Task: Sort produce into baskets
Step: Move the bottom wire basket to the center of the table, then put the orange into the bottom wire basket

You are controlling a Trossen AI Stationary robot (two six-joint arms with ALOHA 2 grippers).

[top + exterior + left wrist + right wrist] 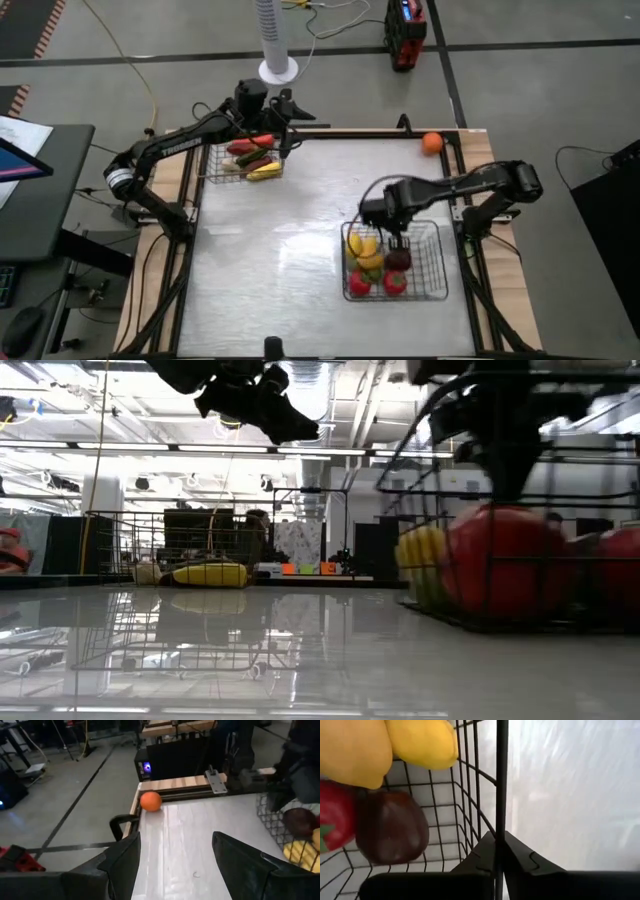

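The desk (290, 250) is seen from above, with wooden strips along its sides. The black basket (430, 275) sits at about four o'clock on it and is filled with yellow, red and maroon produce (375, 265). The silver basket (215, 172) stands at about ten o'clock, with long red, dark green and yellow pieces (252, 158) inside. A white fan column (272, 35) and a red box (405, 30) are found on the floor beyond the twelve o'clock edge. The right hand (498, 852) is clamped shut on a wire of the black basket's wall, so the basket rim is what stands between it and the maroon piece (390, 832). The left hand (175, 857) is held over the silver basket, fingers spread wide, with nothing grasped. An orange (432, 142) lies alone at the one o'clock corner.
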